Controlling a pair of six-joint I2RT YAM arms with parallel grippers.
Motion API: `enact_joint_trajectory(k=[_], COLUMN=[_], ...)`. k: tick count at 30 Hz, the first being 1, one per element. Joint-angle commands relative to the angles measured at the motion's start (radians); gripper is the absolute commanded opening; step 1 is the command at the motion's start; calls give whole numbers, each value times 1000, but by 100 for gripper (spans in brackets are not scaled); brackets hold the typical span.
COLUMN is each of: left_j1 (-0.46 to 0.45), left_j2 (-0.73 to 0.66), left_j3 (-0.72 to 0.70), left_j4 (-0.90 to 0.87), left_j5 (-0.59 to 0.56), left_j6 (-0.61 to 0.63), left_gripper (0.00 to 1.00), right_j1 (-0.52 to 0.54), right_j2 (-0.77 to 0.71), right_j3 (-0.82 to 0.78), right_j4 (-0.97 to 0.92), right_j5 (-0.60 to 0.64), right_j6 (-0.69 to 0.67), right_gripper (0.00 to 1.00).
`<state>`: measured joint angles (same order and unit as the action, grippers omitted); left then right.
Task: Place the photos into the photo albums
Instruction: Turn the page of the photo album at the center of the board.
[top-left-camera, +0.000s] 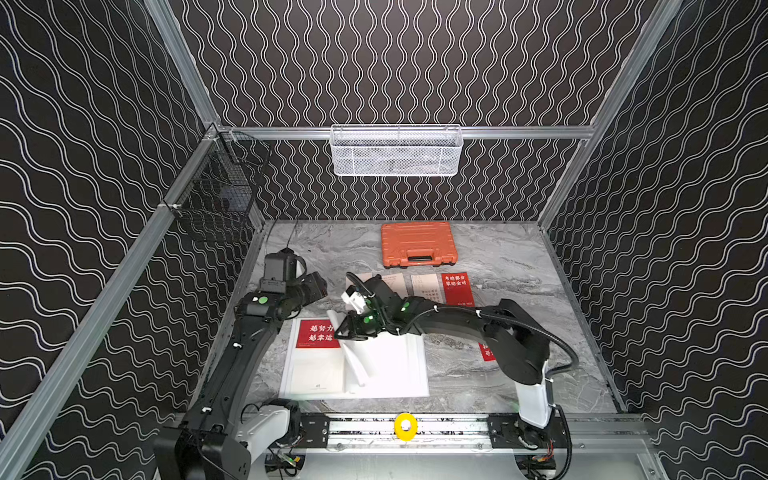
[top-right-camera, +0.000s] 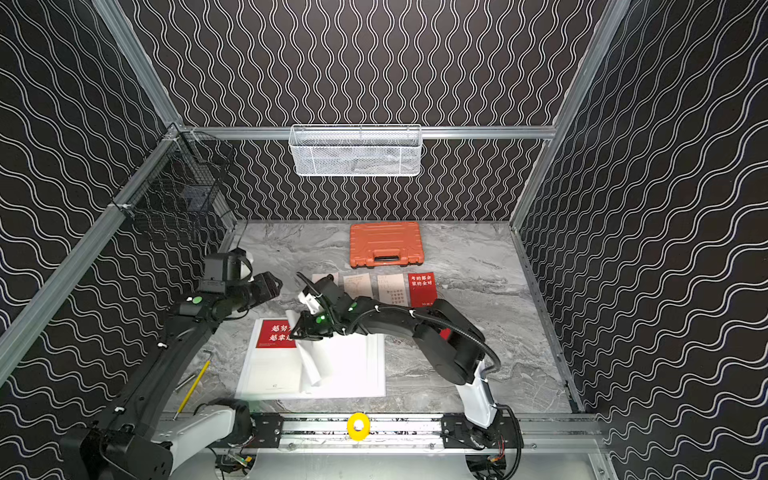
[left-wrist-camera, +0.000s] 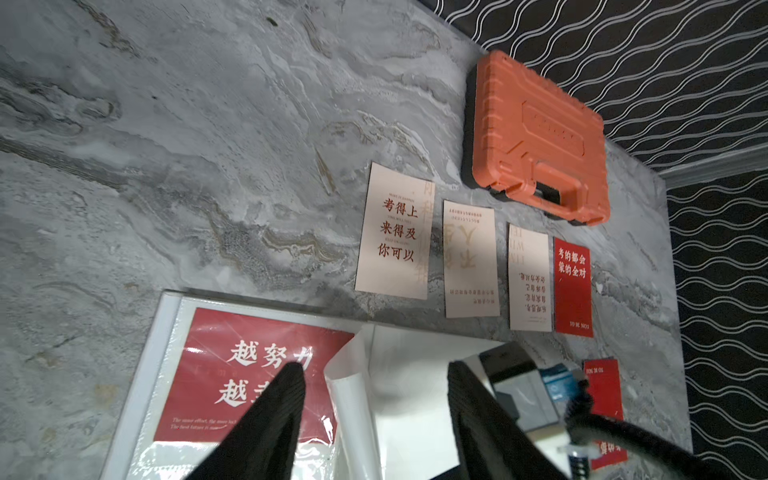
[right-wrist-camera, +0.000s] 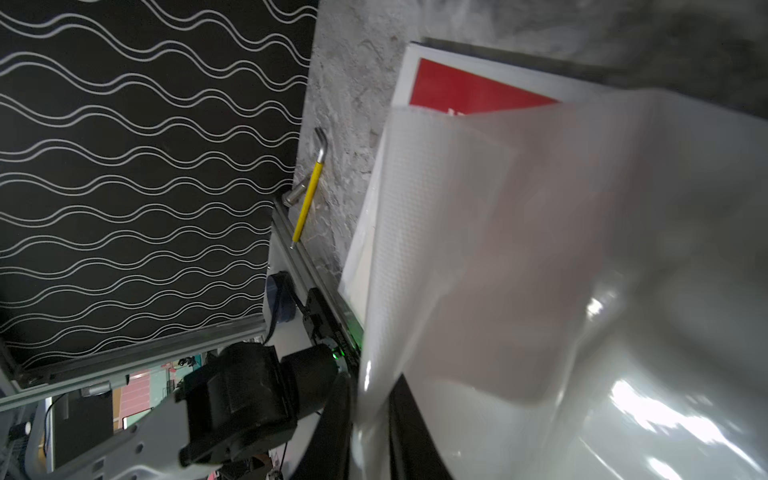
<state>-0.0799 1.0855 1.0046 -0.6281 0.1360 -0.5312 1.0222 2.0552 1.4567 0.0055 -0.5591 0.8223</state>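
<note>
The photo album (top-left-camera: 395, 374) lies open near the table's front, with a red photo (top-left-camera: 316, 332) under film on its left page. My right gripper (right-wrist-camera: 370, 386) is shut on a glossy white album page (right-wrist-camera: 498, 249), which it holds curled up off the book (top-left-camera: 353, 357). My left gripper (left-wrist-camera: 376, 368) hangs open over the album's far left corner, nothing between its fingers. Behind the album is a row of loose photos: three cream cards (left-wrist-camera: 392, 232) (left-wrist-camera: 469, 257) (left-wrist-camera: 528, 282) and a red one (left-wrist-camera: 572, 286). Another red photo (top-left-camera: 487, 351) peeks from under the right arm.
An orange plastic case (top-left-camera: 417, 244) lies at the back of the table. A white mesh basket (top-left-camera: 397, 151) hangs on the back wall and a black wire basket (top-left-camera: 216, 195) on the left wall. A yellow-handled tool (top-right-camera: 193, 384) lies by the left edge.
</note>
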Motion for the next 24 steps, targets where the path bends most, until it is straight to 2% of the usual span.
enact_joint_trajectory(k=[1,6,8,11,24], left_j1=[35,72,77,77,74], left_j2=[4,11,17,31,92], left_j3=[28,48,49,39,-32], left_j4=[-38,-52,-54,-44,64], left_j5=[38,60,65,78,101], left_j6=[35,46,51,50,18], left_gripper=[60,60,60,60,61], right_j1=[9,17,18,15,-63], right_j2=[67,168,185,175,-42], right_j3=[88,199,233,228,-64], right_j4=[5,44,32,31,-4], right_j5=[-50,-110,-116,-114,5], right_j6=[27,78,75,62,-37], right_gripper=[19,22,36,50,63])
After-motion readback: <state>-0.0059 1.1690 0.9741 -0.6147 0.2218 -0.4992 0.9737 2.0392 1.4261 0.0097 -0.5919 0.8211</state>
